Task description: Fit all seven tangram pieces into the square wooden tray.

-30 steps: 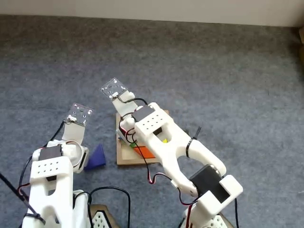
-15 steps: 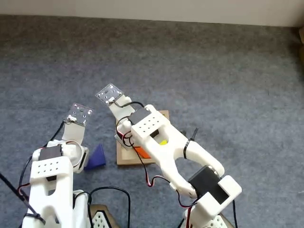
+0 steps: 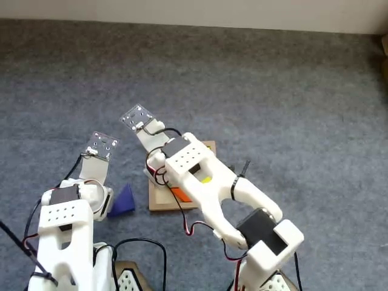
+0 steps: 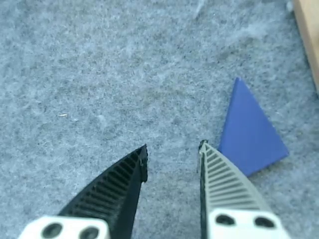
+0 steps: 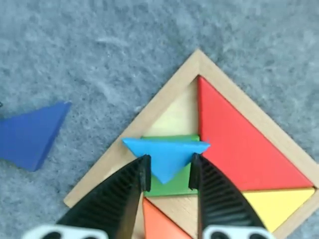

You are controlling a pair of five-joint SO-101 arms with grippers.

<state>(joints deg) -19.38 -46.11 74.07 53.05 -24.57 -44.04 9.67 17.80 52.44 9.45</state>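
Roughly past the halfway mark, judging from what sits in the tray. From the high view: finds the square wooden tray [image 3: 159, 204] on the grey carpet [image 3: 291, 91] beneath the right arm [image 3: 200, 176], with a sliver of the orange piece [image 3: 181, 194] peeking out, and the dark blue triangle [image 3: 123, 199] lying outside, between the tray and the left arm [image 3: 63, 224]; gives no count of seated pieces, with most of the tray floor hidden by the arm. From the left wrist view: puts the left gripper [image 4: 172, 149] low over bare carpet, jaws spread with nothing between them, the dark blue triangle flat just beside one finger and the tray's rim cut off at the picture's corner. From the right wrist view: catches the right gripper [image 5: 169, 172] pinching the light blue triangle [image 5: 164, 152] by its tip above the green piece [image 5: 172, 186]; counts the large red triangle [image 5: 239, 142], the yellow triangle [image 5: 274, 204], the green and the orange inside, with pale bare floor showing. Leaves the light blue to seat and the dark blue to fetch; cannot place a seventh piece, perhaps hidden under the fingers.
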